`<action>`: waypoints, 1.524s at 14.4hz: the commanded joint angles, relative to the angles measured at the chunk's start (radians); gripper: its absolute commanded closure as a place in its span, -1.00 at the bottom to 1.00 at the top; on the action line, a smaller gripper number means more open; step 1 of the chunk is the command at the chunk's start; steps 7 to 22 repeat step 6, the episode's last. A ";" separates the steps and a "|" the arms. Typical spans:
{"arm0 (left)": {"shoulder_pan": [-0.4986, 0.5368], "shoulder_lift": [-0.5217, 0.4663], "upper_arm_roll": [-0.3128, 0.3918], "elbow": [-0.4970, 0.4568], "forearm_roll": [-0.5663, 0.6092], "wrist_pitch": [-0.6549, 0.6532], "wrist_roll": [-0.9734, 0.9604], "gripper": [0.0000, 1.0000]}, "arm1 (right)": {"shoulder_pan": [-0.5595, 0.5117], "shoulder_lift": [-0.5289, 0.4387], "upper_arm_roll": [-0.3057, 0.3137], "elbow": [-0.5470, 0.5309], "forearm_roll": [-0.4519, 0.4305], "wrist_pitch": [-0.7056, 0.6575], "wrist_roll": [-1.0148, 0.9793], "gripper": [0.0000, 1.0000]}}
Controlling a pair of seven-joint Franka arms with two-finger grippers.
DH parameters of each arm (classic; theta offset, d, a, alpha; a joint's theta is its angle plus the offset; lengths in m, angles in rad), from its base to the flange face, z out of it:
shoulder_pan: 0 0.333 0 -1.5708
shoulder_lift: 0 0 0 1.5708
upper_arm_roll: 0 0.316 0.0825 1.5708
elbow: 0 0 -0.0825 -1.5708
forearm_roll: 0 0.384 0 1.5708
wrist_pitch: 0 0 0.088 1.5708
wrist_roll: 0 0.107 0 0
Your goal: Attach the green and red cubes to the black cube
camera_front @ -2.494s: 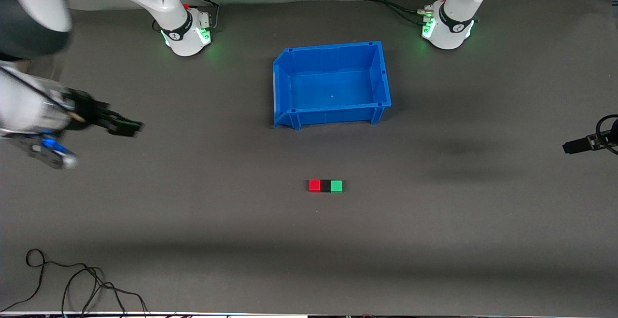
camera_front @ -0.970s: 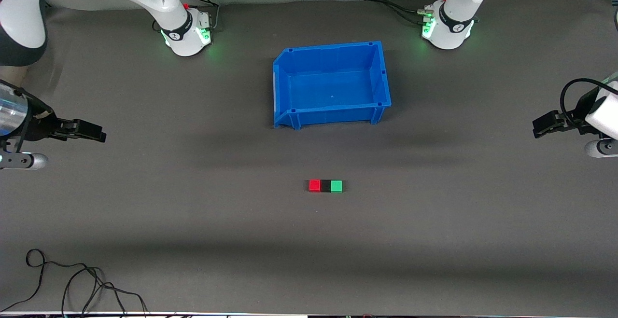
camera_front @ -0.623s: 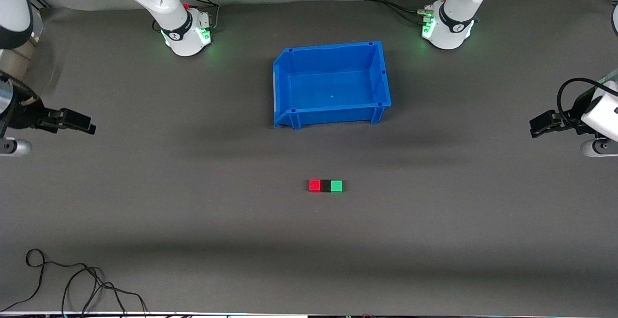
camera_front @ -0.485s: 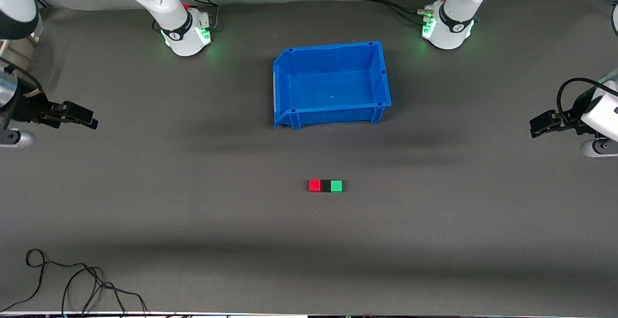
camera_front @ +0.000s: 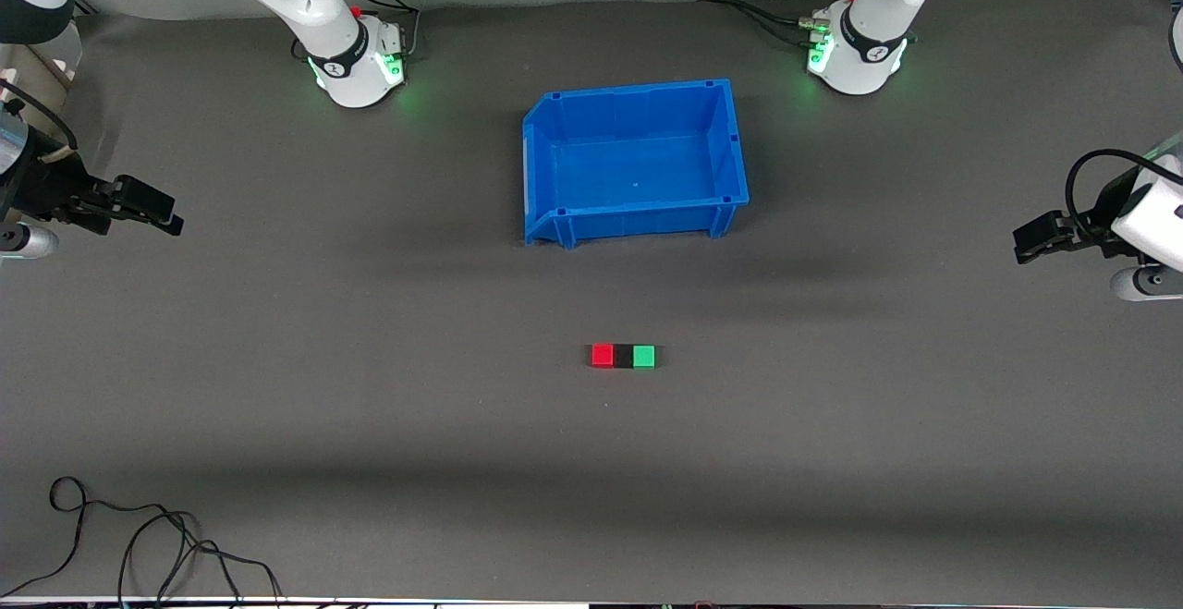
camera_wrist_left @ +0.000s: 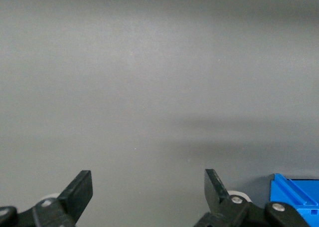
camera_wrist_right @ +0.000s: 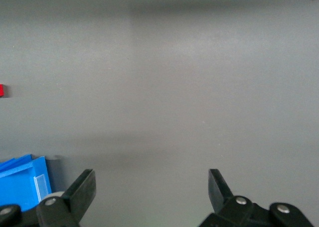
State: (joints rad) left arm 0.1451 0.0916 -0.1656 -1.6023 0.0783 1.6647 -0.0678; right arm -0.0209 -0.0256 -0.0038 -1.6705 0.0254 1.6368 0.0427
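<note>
sitting in a row at lower centre of the front frame: red cube (camera_front: 603,356), black cube (camera_front: 624,356), green cube (camera_front: 644,356), faces touching, nearer the camera than the bin (camera_front: 539,175). right gripper (camera_front: 152,213) at the frame's left edge and left gripper (camera_front: 1029,245) at its right edge: both spread wide, holding nothing.

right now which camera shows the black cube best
The front view: the black cube sits in full sight between the red cube and green cube, touching both. The right wrist view catches only the red cube's edge; the left wrist view shows no cubes.
</note>
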 commanded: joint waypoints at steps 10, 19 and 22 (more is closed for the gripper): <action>-0.007 -0.024 0.008 -0.028 -0.008 0.012 0.014 -1.00 | -0.016 -0.014 0.016 -0.006 -0.009 0.012 -0.017 -1.00; -0.007 -0.024 0.008 -0.028 -0.008 0.012 0.014 -1.00 | -0.016 -0.014 0.016 -0.006 -0.009 0.012 -0.017 -1.00; -0.007 -0.024 0.008 -0.028 -0.008 0.012 0.014 -1.00 | -0.016 -0.014 0.016 -0.006 -0.009 0.012 -0.017 -1.00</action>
